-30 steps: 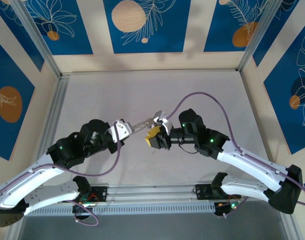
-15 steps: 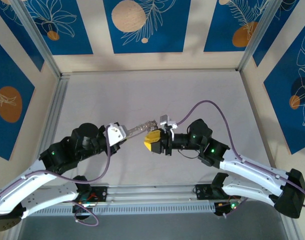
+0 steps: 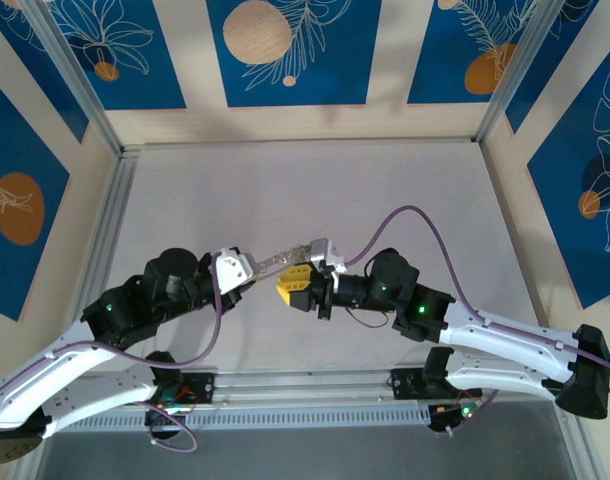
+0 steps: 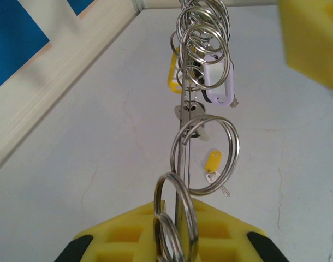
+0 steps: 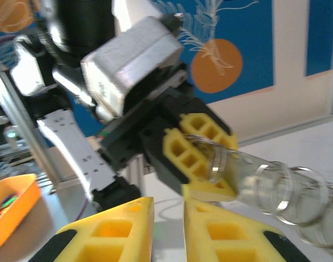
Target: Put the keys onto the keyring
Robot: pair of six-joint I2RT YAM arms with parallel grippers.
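Observation:
My left gripper (image 4: 177,212) is shut on the keyring (image 4: 181,136), a clear flat strip that rises from between its yellow pads. Several metal split rings (image 4: 206,153) hang along the strip. Near its far end dangle keys with a yellow tag (image 4: 172,76) and a pale lilac tag (image 4: 220,82). One more key with a yellow tag (image 4: 212,161) lies on the table below. In the top view the left gripper (image 3: 247,268) points right and my right gripper (image 3: 291,285) sits just below the strip's tip. The right gripper (image 5: 167,229) has a narrow gap with nothing in it.
The table (image 3: 405,190) is pale grey with fine cracks. An aluminium rail (image 3: 110,220) runs along its left side and blue patterned panels stand behind. An orange tray (image 5: 13,202) sits beyond the left arm's base. Purple cables (image 3: 415,212) arc over both arms.
The right gripper has swung left and down, close under the keyring's free end, and its jaws have narrowed. The left gripper drew back slightly a second ago and has held still since.

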